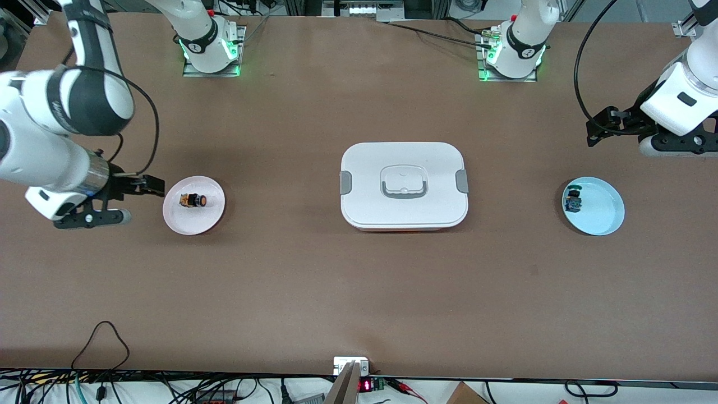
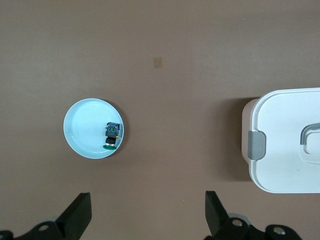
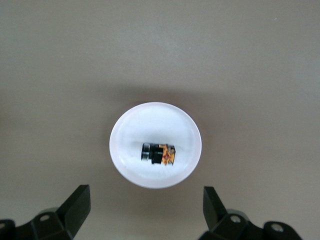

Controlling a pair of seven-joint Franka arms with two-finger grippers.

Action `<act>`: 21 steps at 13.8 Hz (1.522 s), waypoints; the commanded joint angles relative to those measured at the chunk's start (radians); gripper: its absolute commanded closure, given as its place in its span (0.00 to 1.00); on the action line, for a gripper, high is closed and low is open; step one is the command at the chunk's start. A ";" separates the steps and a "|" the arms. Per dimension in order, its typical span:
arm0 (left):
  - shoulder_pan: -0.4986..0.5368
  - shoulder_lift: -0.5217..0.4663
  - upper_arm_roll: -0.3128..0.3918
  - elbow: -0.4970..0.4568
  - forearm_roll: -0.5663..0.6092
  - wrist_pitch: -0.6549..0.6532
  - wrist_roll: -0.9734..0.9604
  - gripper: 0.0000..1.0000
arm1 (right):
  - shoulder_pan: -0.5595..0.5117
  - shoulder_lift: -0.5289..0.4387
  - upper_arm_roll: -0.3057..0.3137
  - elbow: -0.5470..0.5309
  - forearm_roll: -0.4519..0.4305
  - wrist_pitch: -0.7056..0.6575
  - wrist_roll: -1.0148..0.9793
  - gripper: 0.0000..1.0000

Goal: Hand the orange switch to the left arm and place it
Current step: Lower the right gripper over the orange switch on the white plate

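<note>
The orange switch (image 1: pixel 193 200) lies on its side in a small pale pink plate (image 1: pixel 193 221) toward the right arm's end of the table. In the right wrist view the switch (image 3: pixel 159 154) lies in the plate (image 3: pixel 155 122). My right gripper (image 1: pixel 133 200) hangs open and empty beside that plate, its fingers wide apart (image 3: pixel 145 212). The white box (image 1: pixel 404 160) with grey clips sits closed at the table's middle. My left gripper (image 1: pixel 622 137) is open and empty (image 2: pixel 148 215), up over the table at the left arm's end.
A light blue plate (image 1: pixel 603 216) at the left arm's end holds a small blue-and-green switch (image 1: pixel 573 201); both show in the left wrist view, plate (image 2: pixel 82 125) and switch (image 2: pixel 112 135), with the box's end (image 2: pixel 290 140). Cables run along the table's near edge.
</note>
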 commanded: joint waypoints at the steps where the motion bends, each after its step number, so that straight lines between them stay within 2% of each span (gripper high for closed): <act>1: 0.000 0.014 -0.001 0.030 0.007 -0.007 0.014 0.00 | -0.008 -0.031 -0.001 -0.185 -0.002 0.175 0.008 0.00; 4: -0.003 0.014 -0.002 0.030 0.007 -0.008 0.014 0.00 | -0.020 0.006 0.000 -0.279 0.006 0.316 0.008 0.00; 7: -0.008 0.011 -0.004 0.030 0.007 -0.016 0.012 0.00 | -0.019 0.075 0.000 -0.310 0.006 0.379 0.007 0.00; 10: -0.008 0.016 -0.004 0.028 0.007 -0.014 0.012 0.00 | -0.020 0.100 0.000 -0.359 0.006 0.453 0.007 0.00; 16: -0.011 0.016 -0.006 0.017 0.007 -0.016 0.014 0.00 | -0.016 0.134 0.000 -0.362 0.006 0.478 0.001 0.00; 21: -0.013 0.030 -0.039 0.016 0.007 -0.010 0.014 0.00 | -0.016 0.154 0.002 -0.384 0.007 0.493 -0.006 0.00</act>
